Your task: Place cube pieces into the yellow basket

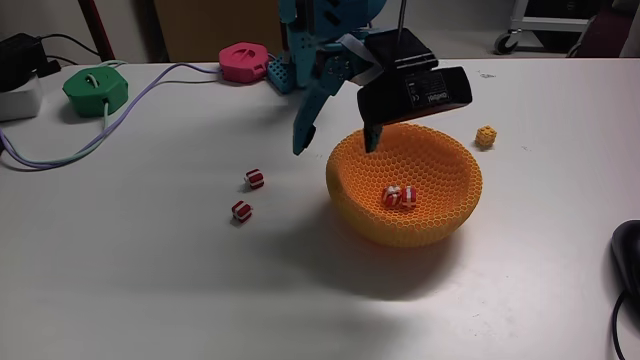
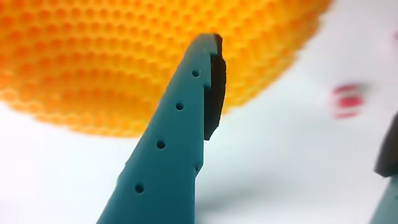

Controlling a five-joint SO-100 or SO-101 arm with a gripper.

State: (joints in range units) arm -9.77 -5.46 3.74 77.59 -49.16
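The yellow basket (image 1: pixel 440 215) stands right of the table's middle, with two red cube pieces (image 1: pixel 393 196) (image 1: pixel 408 197) lying on its floor. Two more red cubes (image 1: pixel 254 178) (image 1: pixel 241 210) rest on the table to its left. The small yellow cube (image 1: pixel 486 136) sits just behind the basket's right rim. My gripper (image 1: pixel 334 148) hangs open over the basket's back left rim, one finger outside the wall and one above the inside, holding nothing. In the wrist view a teal finger (image 2: pixel 174 143) crosses the basket's mesh wall (image 2: pixel 112 56), and a blurred red cube (image 2: pixel 347 101) shows at the right.
A green puck (image 1: pixel 96 90) and a pink puck (image 1: pixel 243 62) sit at the back left, joined by cables (image 1: pixel 130 105). A white box (image 1: pixel 15 98) is at the left edge. A black mouse (image 1: pixel 628 250) lies at the right edge.
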